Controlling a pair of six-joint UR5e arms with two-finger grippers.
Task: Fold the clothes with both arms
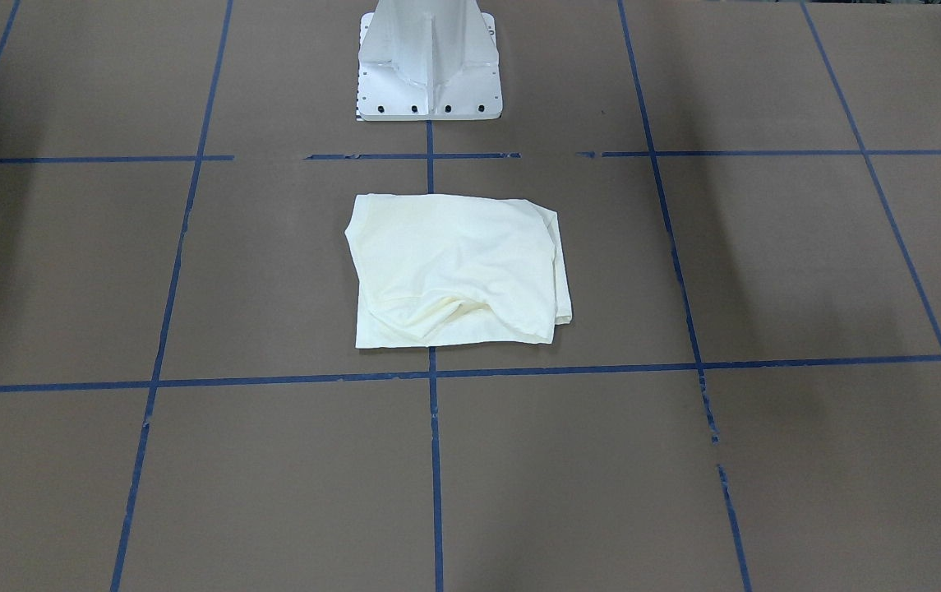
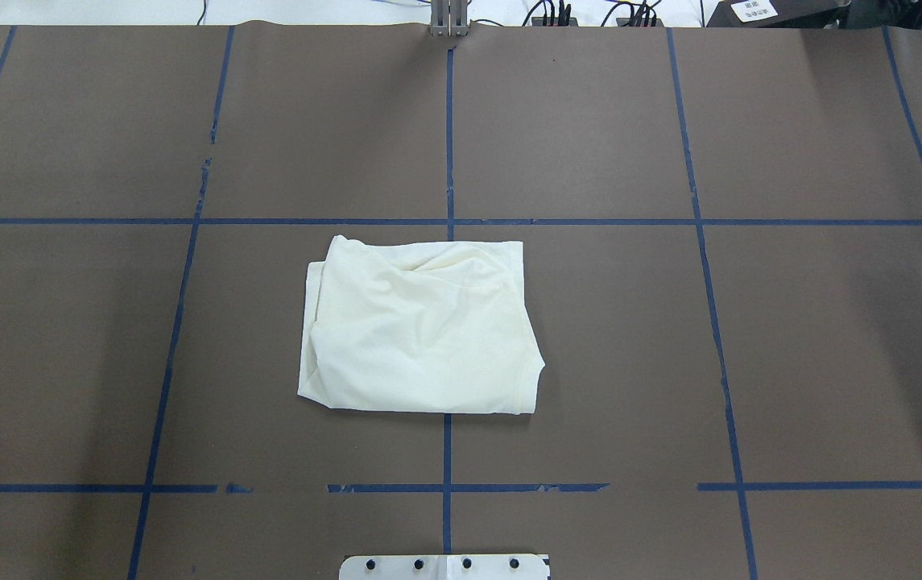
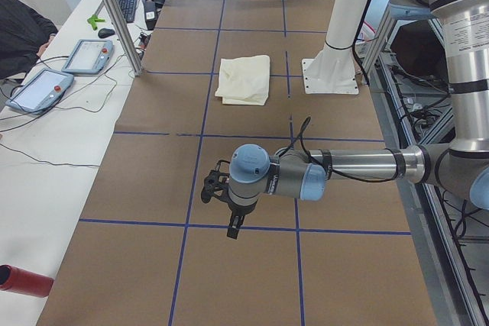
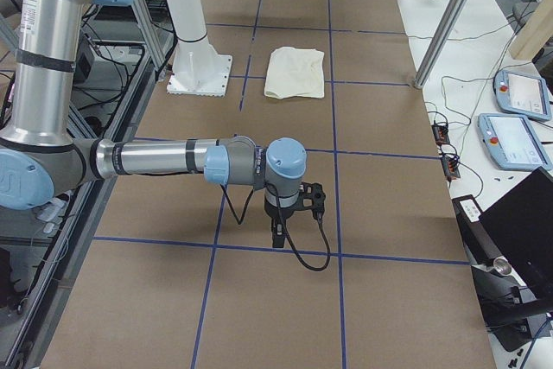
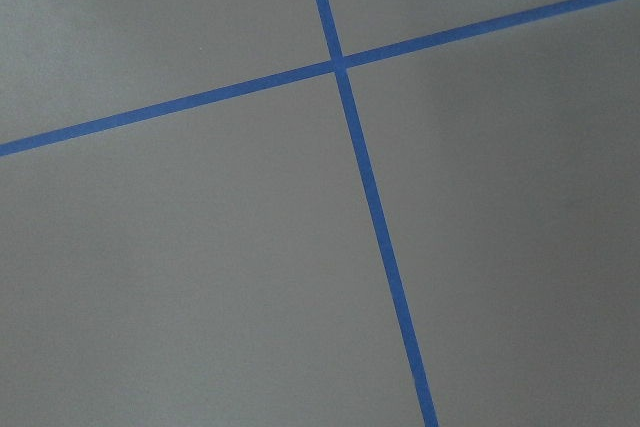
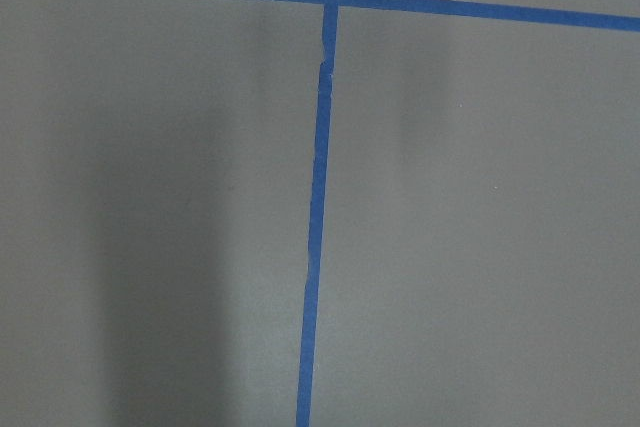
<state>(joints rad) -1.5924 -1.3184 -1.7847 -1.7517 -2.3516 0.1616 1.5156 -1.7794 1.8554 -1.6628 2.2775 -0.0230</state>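
The cream-white T-shirt (image 1: 454, 271) lies folded into a rough rectangle in the middle of the brown table, plain side up, its print hidden. It also shows in the overhead view (image 2: 420, 330) and both side views (image 3: 244, 79) (image 4: 295, 73). No arm touches it. My left gripper (image 3: 233, 227) hangs over bare table far from the shirt, seen only in the exterior left view. My right gripper (image 4: 278, 235) hangs likewise at the other end, seen only in the exterior right view. I cannot tell whether either is open or shut. Both wrist views show only table and blue tape.
The white base block (image 1: 429, 66) stands just behind the shirt. Blue tape lines (image 2: 448, 221) grid the table. Teach pendants (image 3: 42, 89) (image 4: 510, 140) lie on side benches. Aluminium frame posts (image 3: 114, 13) (image 4: 449, 15) stand at the table's far edge.
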